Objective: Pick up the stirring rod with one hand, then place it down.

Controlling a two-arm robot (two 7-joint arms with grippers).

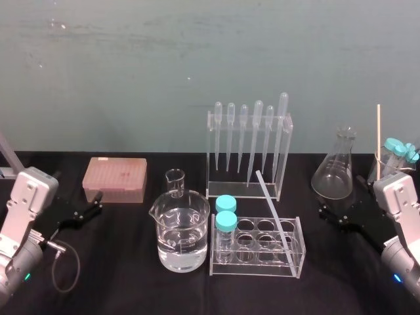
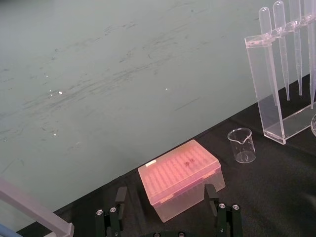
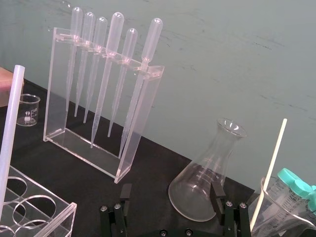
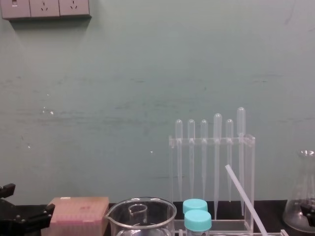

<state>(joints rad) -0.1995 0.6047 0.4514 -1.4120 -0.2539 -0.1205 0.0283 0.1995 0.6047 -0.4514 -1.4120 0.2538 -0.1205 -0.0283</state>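
Note:
The stirring rod, a long translucent-white stick, lies slanted across the clear tube rack, its far end raised toward the pipette stand. The same stirring rod crosses the right wrist view's edge, and the stirring rod rises at an angle in the chest view. My right gripper rests low at the table's right, open and holding nothing, well right of the rod. Its fingers stand wide apart facing a conical flask. My left gripper sits at the far left, open, its fingers pointing at a pink box.
A pipette stand stands behind the rack. A large beaker of water and a small beaker sit centre-left. Two blue-capped tubes stand in the rack. A beaker with capped tubes and a thin stick is far right.

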